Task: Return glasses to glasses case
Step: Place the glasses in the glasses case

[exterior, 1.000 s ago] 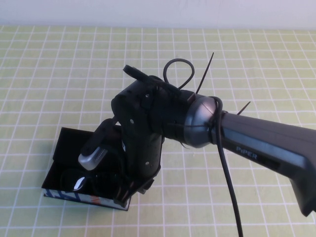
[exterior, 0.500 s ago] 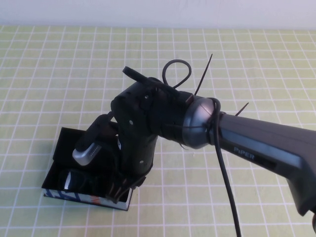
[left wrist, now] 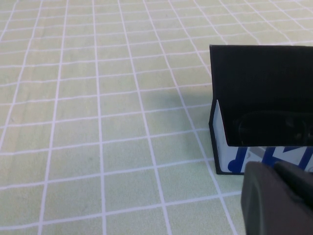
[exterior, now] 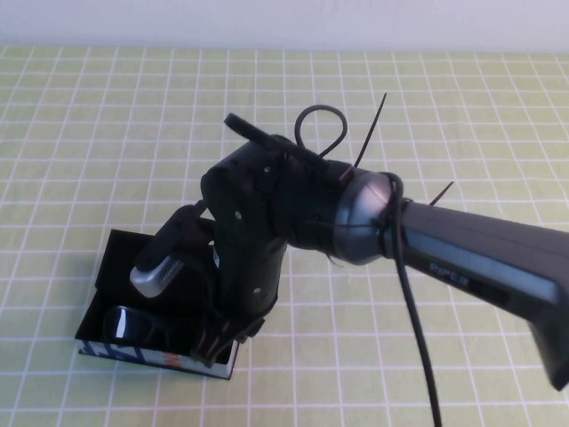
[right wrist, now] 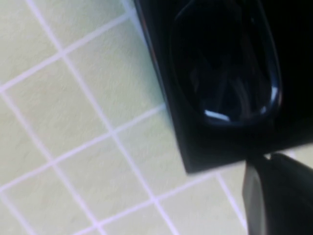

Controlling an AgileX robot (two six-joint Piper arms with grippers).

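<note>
In the high view the right arm [exterior: 480,267] reaches in from the right edge of the frame toward the lower left, its black wrist housing hanging over the open glasses case [exterior: 111,267]. The case sits in the lower left of the frame on the green checked tablecloth [exterior: 89,124], lid raised at its far side and the blue-and-white patterned wall with an orange mark facing the near edge. The glasses [exterior: 133,325] lie inside the case, one dark lens showing at the case's left end; the rest of the frame is hidden under the arm.

The right gripper [exterior: 213,342] points down at the near right corner of the case, its fingers pressed together with nothing between them. In the right wrist view a lens of the glasses [right wrist: 225,63] fills the upper right of the frame, lying in the black interior, with the case corner [right wrist: 195,156] below it and a dark finger [right wrist: 279,196] in the lower right corner.

Against the frame a second ago, the wrist has moved only slightly: the gripper tips now sit a little further left, and the grey wrist camera [exterior: 158,274] has shifted left. The visible lens lies flatter and further left than before. The case has not moved.

The left gripper [left wrist: 279,200] shows only as a dark blurred shape in the lower right of the left wrist view, close beside the case's patterned end; its fingers are shut.
</note>
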